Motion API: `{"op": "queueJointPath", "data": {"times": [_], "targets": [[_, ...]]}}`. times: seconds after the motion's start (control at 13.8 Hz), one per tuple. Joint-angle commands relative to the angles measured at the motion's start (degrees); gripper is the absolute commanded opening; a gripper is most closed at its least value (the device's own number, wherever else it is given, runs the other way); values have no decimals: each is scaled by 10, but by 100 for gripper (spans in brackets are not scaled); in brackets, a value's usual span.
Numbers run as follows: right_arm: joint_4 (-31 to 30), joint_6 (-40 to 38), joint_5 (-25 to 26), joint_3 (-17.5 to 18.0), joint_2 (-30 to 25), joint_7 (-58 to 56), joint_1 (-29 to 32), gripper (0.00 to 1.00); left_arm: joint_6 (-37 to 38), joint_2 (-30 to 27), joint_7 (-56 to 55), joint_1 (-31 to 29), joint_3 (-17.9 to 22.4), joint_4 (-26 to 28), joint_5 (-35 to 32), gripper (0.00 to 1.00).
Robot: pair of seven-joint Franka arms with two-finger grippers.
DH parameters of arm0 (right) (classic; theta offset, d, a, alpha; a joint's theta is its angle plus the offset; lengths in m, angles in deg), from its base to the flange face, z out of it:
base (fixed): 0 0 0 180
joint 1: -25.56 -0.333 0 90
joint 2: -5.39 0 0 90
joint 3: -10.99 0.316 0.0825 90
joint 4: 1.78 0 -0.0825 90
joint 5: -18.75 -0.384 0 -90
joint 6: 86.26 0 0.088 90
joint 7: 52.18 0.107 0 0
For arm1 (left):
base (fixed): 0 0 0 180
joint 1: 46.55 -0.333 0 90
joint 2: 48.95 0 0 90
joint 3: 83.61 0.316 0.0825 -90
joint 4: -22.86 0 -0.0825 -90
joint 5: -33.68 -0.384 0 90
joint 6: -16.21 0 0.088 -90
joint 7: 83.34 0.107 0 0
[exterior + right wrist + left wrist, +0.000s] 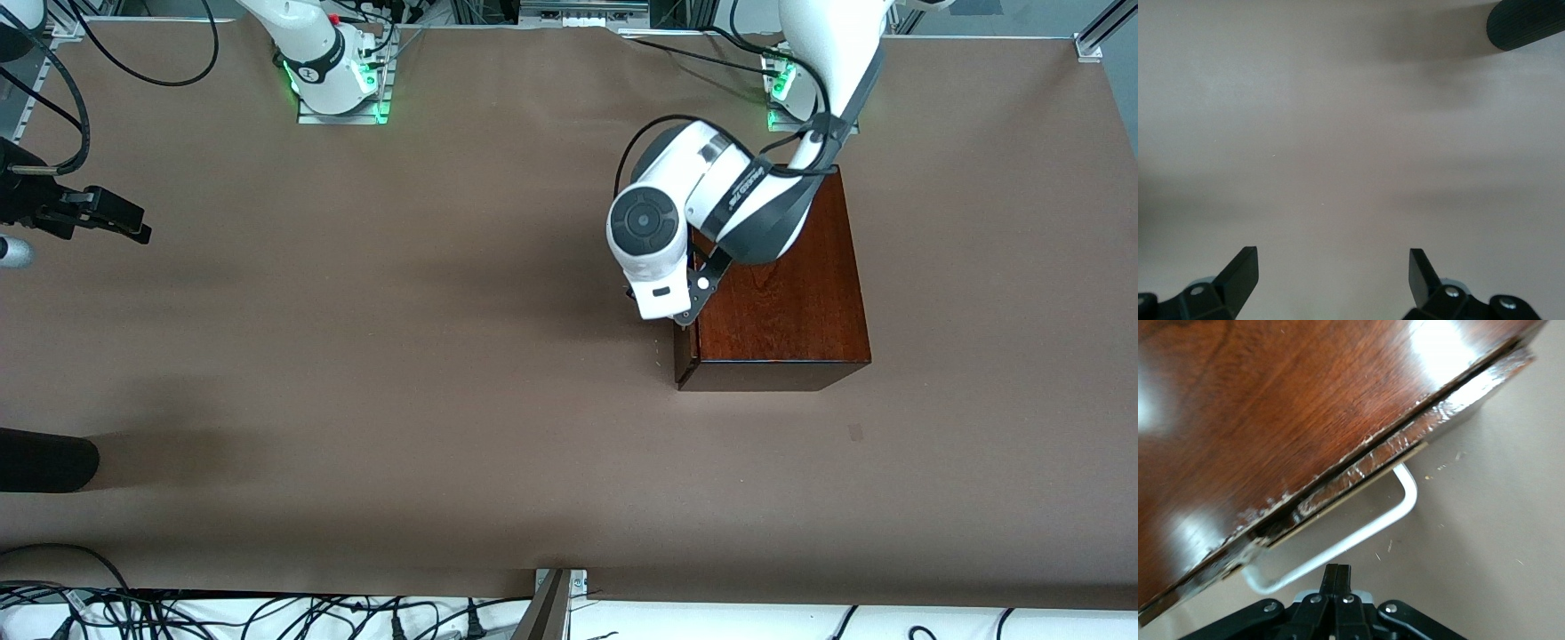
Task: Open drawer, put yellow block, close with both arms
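The glossy mahogany box (782, 293) stands toward the left arm's end of the table. Its drawer front (1418, 433) sits almost flush in the box, with a thin dark gap under the box top. The white bar handle (1365, 530) sticks out from the front, facing the right arm's end of the table. My left gripper (683, 322) is shut and empty, with its fingertips (1337, 572) close beside the handle bar and not around it. My right gripper (135, 229) waits open and empty (1333, 267) over bare table at the right arm's end. The yellow block is out of view.
A black cylinder (44, 460) lies at the right arm's end of the table, nearer the front camera; it also shows in the right wrist view (1528, 23). Cables (267, 613) run along the table's front edge. The brown table (400, 356) is bare between the arms.
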State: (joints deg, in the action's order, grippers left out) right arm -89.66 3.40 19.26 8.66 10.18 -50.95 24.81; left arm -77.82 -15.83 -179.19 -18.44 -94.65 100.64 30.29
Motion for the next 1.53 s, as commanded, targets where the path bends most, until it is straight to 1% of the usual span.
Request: {"op": "queueJointPath", "data": {"times": [0.0, 0.07, 0.15, 0.22, 0.29, 0.36, 0.44, 0.73, 0.87, 0.94, 1.09, 1.16, 1.31, 1.45], "targets": [[3, -1, 7, 7, -5, -2, 8, 100, 17, -62, 10, -2, -16, 17, -4, 0], [2, 0, 7, 7, -5, -2, 8, 100, 18, -81, 14, -6, -18, 18, -3, 1], [2, -1, 7, 8, -5, -2, 8, 100, 23, -96, 40, -10, -18, 19, 7, 11], [2, -1, 7, 7, -5, -2, 8, 100, 34, -111, 85, -24, -18, 19, 15, 31], [2, -1, 7, 7, -6, -2, 8, 100, 44, -125, 133, -37, -18, 19, 19, 64], [3, -1, 7, 7, -6, -2, 8, 100, 52, -136, 180, -51, -18, 26, 17, 100], [3, -1, 7, 7, -6, -2, 8, 100, 56, -148, 236, -66, -18, 24, 18, 100], [3, 0, 7, 8, -6, -2, 8, 100, 82, -212, 480, -186, -18, 28, 35, 100], [3, 0, 5, 8, -6, -2, 8, 100, 97, -240, 619, -234, -8, 29, 33, 100], [3, 0, 5, 8, -5, -2, 8, 100, 101, -257, 689, -256, 3, 33, 33, 100], [3, -1, 5, 7, -8, -2, 8, 100, 97, -302, 802, -251, 60, 68, 33, 100], [3, -1, 5, 7, -8, -3, 8, 100, 89, -326, 833, -249, 78, 96, 34, 100], [3, -3, 6, 11, -8, -5, 8, 100, 59, -363, 887, -239, 109, 151, 34, 100], [3, -3, 5, 11, -8, -3, 8, 100, 20, -391, 896, -193, 168, 205, 33, 100]]}}
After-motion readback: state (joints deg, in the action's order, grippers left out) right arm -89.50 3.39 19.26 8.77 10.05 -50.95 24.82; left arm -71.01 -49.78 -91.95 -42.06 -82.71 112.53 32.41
